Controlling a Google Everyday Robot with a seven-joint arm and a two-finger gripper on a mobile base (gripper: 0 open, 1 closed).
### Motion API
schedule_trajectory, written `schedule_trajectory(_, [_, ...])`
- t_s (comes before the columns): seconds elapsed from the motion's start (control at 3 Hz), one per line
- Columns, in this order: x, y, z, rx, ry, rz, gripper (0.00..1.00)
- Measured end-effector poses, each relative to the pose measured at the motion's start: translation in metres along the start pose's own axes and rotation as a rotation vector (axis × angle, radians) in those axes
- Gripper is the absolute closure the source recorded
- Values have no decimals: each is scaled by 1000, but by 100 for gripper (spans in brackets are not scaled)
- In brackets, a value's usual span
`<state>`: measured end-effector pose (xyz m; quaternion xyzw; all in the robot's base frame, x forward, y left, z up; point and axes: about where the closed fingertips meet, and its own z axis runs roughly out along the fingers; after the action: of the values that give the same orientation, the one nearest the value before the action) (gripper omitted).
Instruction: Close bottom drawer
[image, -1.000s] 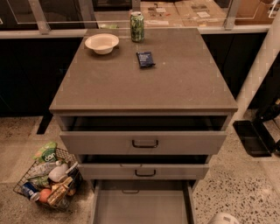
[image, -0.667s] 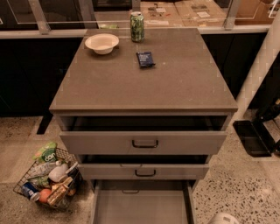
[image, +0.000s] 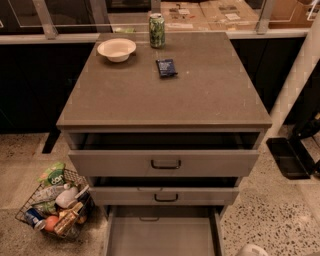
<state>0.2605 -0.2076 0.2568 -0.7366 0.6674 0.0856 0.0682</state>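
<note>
The grey cabinet (image: 165, 95) has three drawers. The bottom drawer (image: 162, 235) is pulled far out toward me. Its plain grey tray interior shows, and its front and handle are cut off by the lower edge of the view. The middle drawer (image: 165, 196) and the top drawer (image: 165, 163) each stand a little way open, with dark bar handles on their fronts. My gripper is out of view. Only a white rounded part (image: 252, 249), which may belong to my arm, shows at the bottom edge, right of the open drawer.
On the cabinet top are a cream bowl (image: 116, 49), a green can (image: 157, 30) and a dark blue packet (image: 166, 67). A wire basket of groceries (image: 56, 205) sits on the floor left of the drawers. A black floor base (image: 290, 157) is at the right.
</note>
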Motion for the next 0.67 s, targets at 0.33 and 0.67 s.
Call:
schedule_trajectory(0.33, [0,10,26,-14,-35,3,100])
schedule_trajectory(0.67, [1,22,43,-14,-54,2,100])
